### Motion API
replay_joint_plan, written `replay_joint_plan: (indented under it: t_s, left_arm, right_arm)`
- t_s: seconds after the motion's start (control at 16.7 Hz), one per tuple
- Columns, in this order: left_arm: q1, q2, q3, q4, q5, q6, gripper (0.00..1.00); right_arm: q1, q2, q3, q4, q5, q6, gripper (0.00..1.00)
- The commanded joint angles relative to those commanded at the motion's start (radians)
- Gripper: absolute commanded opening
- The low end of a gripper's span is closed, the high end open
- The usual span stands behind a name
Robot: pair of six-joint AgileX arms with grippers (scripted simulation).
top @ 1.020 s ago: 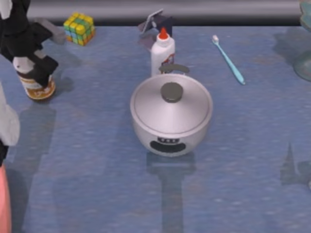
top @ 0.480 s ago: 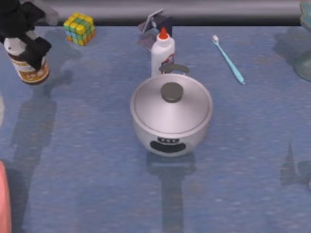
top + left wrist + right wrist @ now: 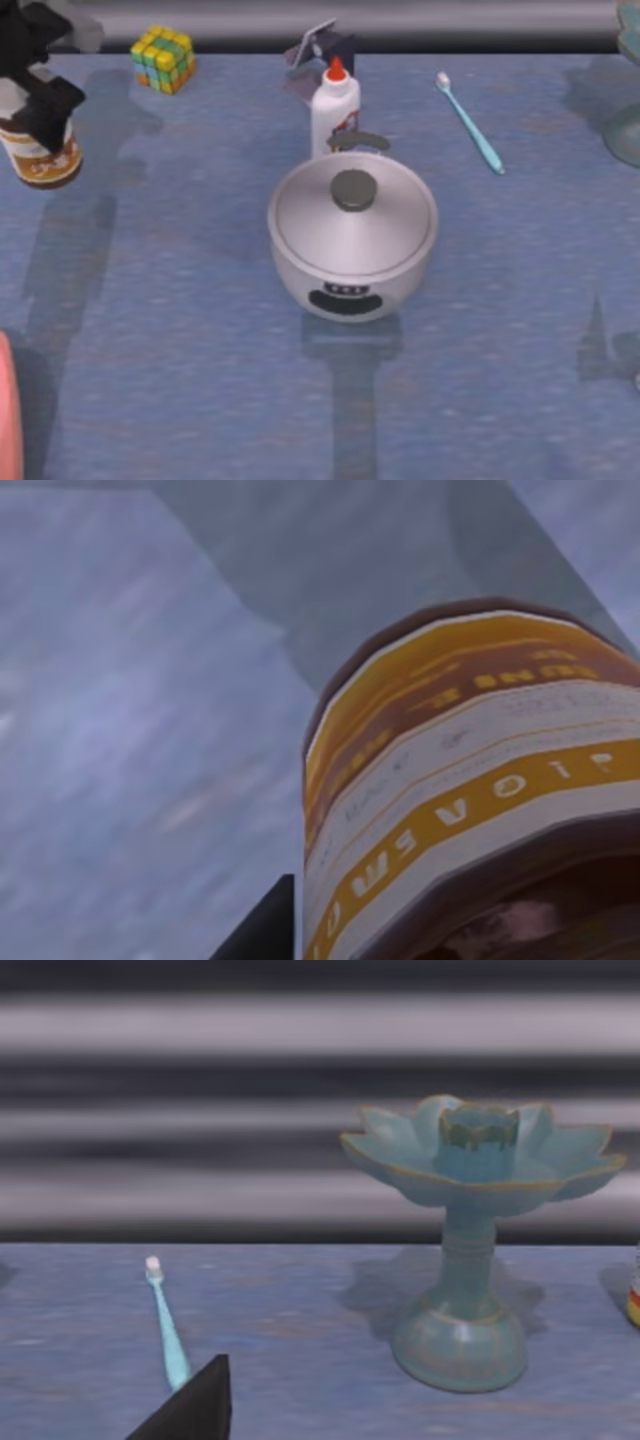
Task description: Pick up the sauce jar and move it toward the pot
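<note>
Brown sauce jar (image 3: 42,150) in left claw (image 3: 38,95)

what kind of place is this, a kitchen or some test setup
Most likely a rendered tabletop test scene, not a kitchen: unrelated things share one blue table, a lidded pot, a puzzle cube and a toothbrush, while the left gripper holds the sauce jar.

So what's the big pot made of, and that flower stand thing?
The pot looks like metal: smooth silver-grey with a soft sheen on its domed lid, plus a darker grey knob. The lotus-shaped stand looks like glazed ceramic, or maybe aged bronze: pale blue-green with brownish petal edges. Both are guesses from their looks.
</note>
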Motion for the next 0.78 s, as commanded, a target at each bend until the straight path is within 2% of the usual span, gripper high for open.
replay_joint_plan:
  t_s: [0.42, 0.78]
  left_arm:
    - [0.002, -0.309, -0.459, 0.152, 0.001, -0.009, 0.0]
    - [0.002, -0.378, -0.547, 0.192, 0.002, -0.013, 0.0]
  right_arm:
    - [0.0, 0.0, 0.0, 0.0, 0.0, 0.0, 1.0]
    - [0.0, 0.0, 0.0, 0.0, 0.0, 0.0, 1.0]
